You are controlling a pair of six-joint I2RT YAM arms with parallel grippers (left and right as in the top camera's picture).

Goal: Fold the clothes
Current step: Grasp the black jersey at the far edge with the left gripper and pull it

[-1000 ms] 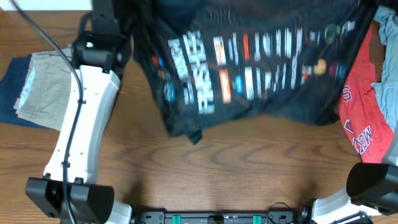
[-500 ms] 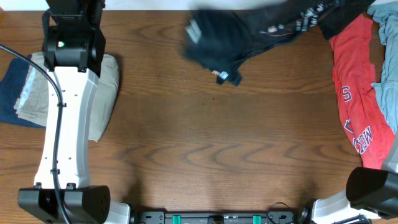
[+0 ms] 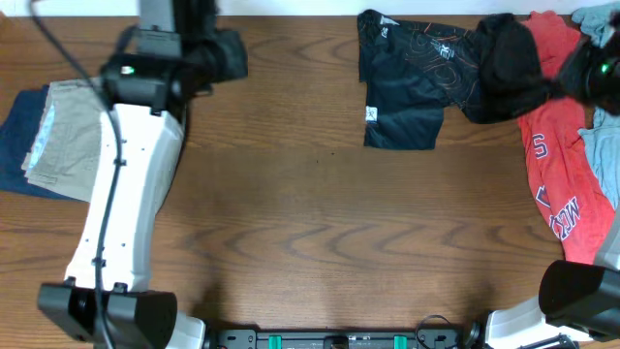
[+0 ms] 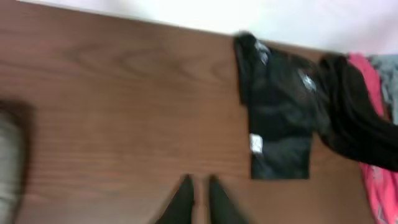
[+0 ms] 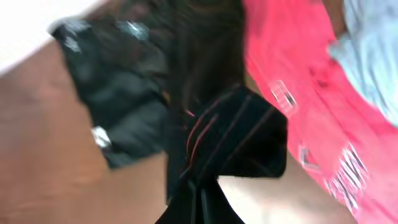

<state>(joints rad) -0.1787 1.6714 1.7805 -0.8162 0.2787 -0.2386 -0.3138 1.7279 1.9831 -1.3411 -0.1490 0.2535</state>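
While the right gripper point(image 5: 200, 202) pinches a bunch of black cloth with thin orange lines, its two tips pressed tight on it, the black jersey point(image 3: 407, 92) lies at the far side of the table point(image 3: 320, 223), a bit right of the middle. Its long way runs from left to right along the far edge. The left part lies flat on the wood, and the right end is bunched up beside the red shirt point(image 3: 562, 184). A small white tag point(image 3: 371, 114) shows at the flat part's left edge, and small white letters sit higher up, but I cannot read either. The red shirt has big dark blue letters with white outlines, cut off by folds. Light blue cloth point(image 3: 603, 155) lies past it on the right. The left gripper point(image 4: 200, 200) hangs over bare wood, its tips a little apart, holding nothing. Folded tan cloth point(image 3: 68, 136) sits on dark blue cloth point(image 3: 15, 136) at the left.
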